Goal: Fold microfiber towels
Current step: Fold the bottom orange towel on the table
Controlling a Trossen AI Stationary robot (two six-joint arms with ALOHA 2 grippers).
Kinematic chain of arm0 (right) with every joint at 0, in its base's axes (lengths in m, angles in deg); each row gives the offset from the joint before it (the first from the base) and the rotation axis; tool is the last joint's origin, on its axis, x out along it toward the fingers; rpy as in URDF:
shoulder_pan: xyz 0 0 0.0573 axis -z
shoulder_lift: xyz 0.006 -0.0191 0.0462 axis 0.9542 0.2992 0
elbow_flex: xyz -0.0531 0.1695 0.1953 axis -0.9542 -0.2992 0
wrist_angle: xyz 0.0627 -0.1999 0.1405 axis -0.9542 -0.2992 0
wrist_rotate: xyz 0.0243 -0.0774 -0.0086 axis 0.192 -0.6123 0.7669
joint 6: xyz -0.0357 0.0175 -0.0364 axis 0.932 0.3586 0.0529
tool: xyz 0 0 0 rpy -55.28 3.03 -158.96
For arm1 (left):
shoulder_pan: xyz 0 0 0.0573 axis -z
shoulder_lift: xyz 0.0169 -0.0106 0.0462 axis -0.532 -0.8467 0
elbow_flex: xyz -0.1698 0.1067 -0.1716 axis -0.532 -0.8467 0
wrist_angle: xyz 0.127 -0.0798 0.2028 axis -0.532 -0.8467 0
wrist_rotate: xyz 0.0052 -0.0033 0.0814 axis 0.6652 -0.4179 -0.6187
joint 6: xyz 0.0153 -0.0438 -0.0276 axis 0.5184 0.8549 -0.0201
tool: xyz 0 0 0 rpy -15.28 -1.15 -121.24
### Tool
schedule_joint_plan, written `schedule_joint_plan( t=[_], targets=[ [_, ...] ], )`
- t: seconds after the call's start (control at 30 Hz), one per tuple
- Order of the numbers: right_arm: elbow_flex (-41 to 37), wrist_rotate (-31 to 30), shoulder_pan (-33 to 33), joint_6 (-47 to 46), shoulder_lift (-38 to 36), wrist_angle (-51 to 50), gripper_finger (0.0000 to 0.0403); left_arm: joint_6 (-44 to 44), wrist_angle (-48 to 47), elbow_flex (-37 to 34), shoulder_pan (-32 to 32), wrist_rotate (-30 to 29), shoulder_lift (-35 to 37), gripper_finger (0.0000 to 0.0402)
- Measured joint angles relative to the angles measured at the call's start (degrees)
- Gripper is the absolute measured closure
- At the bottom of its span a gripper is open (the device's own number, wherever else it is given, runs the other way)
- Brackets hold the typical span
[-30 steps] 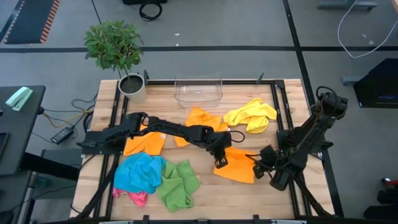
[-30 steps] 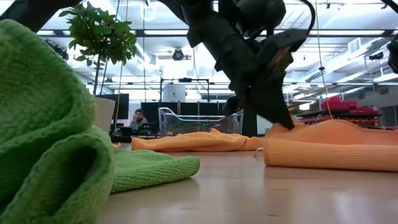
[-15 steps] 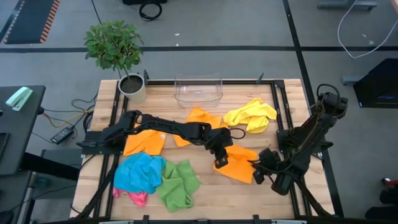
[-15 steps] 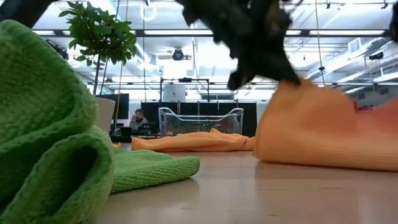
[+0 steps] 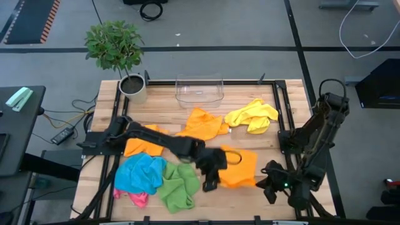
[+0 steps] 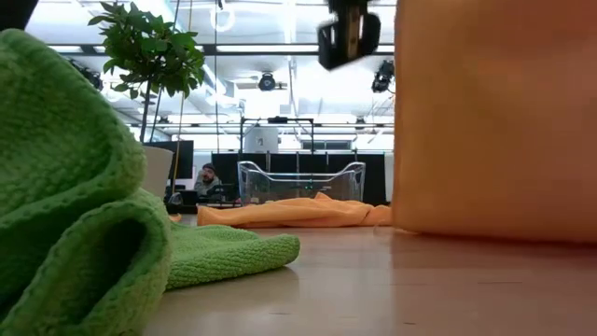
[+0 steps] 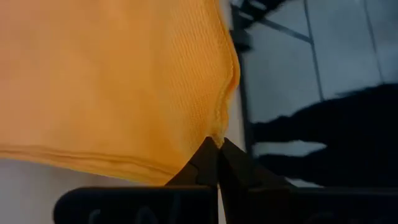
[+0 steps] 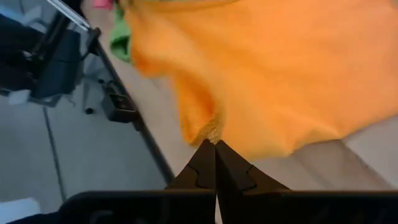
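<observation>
An orange microfiber towel (image 5: 239, 166) hangs spread between my two grippers near the table's near edge. In the low view the orange microfiber towel (image 6: 490, 121) is a tall sheet whose lower edge reaches the tabletop. My left gripper (image 5: 210, 180) is shut on its left corner and my right gripper (image 5: 266, 181) on its right corner. Other towels lie loose on the table: orange (image 5: 145, 145), orange (image 5: 203, 122), yellow (image 5: 252, 115), blue (image 5: 140, 172), pink (image 5: 135, 199) and green (image 5: 180, 185). My left gripper pinches a corner of the orange towel (image 7: 219, 130) between its two shut fingertips (image 7: 208, 158), slanting down from the table's left. The cloth hangs from that corner. One layer or several, I cannot tell. My right gripper pinches the towel's other raised corner (image 8: 210, 132) between its shut fingertips (image 8: 205, 158), slanting down from the table's right. The cloth around the corner bunches a little and falls away below the fingers.
A clear plastic bin (image 5: 200, 90) stands at the far edge. A potted plant (image 5: 116, 47) stands at the far left corner. Black rails (image 5: 278, 106) run along the table's sides. The green towel (image 6: 84, 205) fills the left of the low view.
Both grippers, still shut, have risen and gone toward the table's near edge with the orange towel. Its held edge has come up off the table. The towel has gone from a low crumpled heap to a tall hanging sheet, with its lower edge still at the tabletop.
</observation>
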Motion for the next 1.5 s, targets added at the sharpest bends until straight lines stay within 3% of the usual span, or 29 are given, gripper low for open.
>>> schedule_joint_plan(
  t=[0.13,0.23,0.37,0.5,0.67,0.87,1.1,1.5],
  targets=[
    [-0.56,-0.53,0.26,-2.43,0.00,-1.95,0.0401,3.06,0.18,0.00,1.54,-0.41,0.02,0.0394],
    [-3.47,-0.09,2.66,-4.78,0.00,-6.96,0.0401,3.19,-1.20,0.00,0.24,-7.11,0.26,0.0396],
    [-11.13,4.81,7.24,-1.04,0.02,2.34,0.0401,4.67,-4.47,-0.02,-2.84,-9.34,-1.39,0.0395],
    [-17.79,5.37,10.73,2.94,0.04,13.30,0.0401,6.24,-6.67,-0.04,-3.67,-9.64,-3.57,0.0396],
    [-20.07,4.77,13.32,4.73,0.07,14.08,0.0401,5.90,-11.53,-0.11,-2.75,-14.41,-5.83,0.0396],
    [-22.04,4.96,15.90,4.99,0.04,13.41,0.0401,5.10,-10.90,0.07,-4.46,-19.32,-6.99,0.0393],
    [-23.49,5.57,18.83,6.85,0.04,13.54,0.0401,5.11,-11.39,-0.04,-6.10,-19.67,-7.80,0.0394],
    [-23.52,9.21,20.90,13.09,0.04,16.92,0.0401,9.46,-14.67,-0.04,-6.05,-19.65,-7.86,0.0299]
  ],
)
